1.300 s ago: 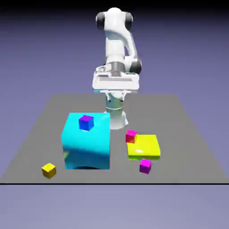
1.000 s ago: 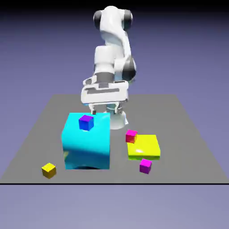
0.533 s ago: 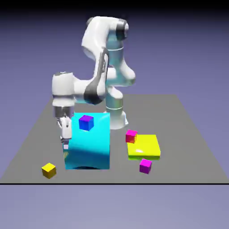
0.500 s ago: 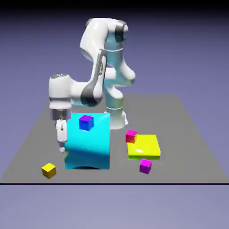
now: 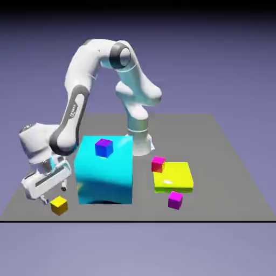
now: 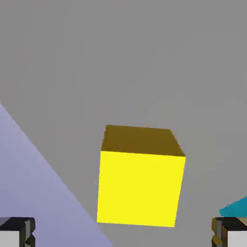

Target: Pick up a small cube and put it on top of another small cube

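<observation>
Nearing the yellow cube (image 5: pixel 59 206), nothing stacked
Gripper (image 5: pixel 54 195) fingers spread, cube ungrasped; grasping, lifting and placing all remain.

Not a real room, folks, just a simulated robot tabletop
So yeah, this is a rendered physics sim: the backdrop (image 5: pixel 215 64) is plain blue-violet fading to black up top, with no walls or furniture. The tabletop (image 5: pixel 215 161) is a flat grey sheet, and the white robot arm (image 5: pixel 75 102) has that smooth CG look. Props are basic solid-colour shapes too, like the glossy cyan block (image 5: pixel 105 175) and the flat yellow-green slab (image 5: pixel 173 177).
</observation>
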### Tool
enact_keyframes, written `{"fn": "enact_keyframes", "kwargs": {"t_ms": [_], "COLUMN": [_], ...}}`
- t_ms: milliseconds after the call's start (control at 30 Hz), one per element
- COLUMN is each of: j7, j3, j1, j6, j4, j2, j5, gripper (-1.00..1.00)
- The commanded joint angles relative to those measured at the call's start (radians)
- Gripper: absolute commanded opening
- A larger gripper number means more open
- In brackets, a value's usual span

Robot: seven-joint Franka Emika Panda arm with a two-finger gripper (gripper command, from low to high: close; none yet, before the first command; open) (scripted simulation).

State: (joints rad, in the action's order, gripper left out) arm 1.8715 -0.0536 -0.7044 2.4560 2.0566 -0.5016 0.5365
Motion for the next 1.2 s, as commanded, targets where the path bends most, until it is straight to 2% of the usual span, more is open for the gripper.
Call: {"fn": "enact_keyframes", "kwargs": {"t_ms": [0, 200, 233, 400, 467, 700, 1100, 1167], "j7": [0.015, -0.027, -0.027, 0.012, -0.006, -0.193, -0.596, -0.616], "j3": [-0.003, -0.041, -0.041, -0.005, 0.016, 0.157, 0.194, 0.167], "j1": [-0.015, -0.01, -0.01, -0.015, 0.049, 0.266, 0.413, 0.386], "j6": [0.013, 0.13, 0.13, 0.02, 0.012, -0.279, -0.756, -0.763], "j4": [-0.006, -0.047, -0.047, -0.008, -0.039, -0.015, 0.118, 0.133], "j2": [-0.002, -0.155, -0.155, -0.01, -0.007, 0.246, 0.681, 0.69], "j5": [-0.001, 0.044, 0.044, 0.001, -0.015, -0.234, -0.411, -0.388], "gripper": [0.0, 0.0, -1.0, -1.0, -1.0, -1.0, -1.0, -1.0]}}
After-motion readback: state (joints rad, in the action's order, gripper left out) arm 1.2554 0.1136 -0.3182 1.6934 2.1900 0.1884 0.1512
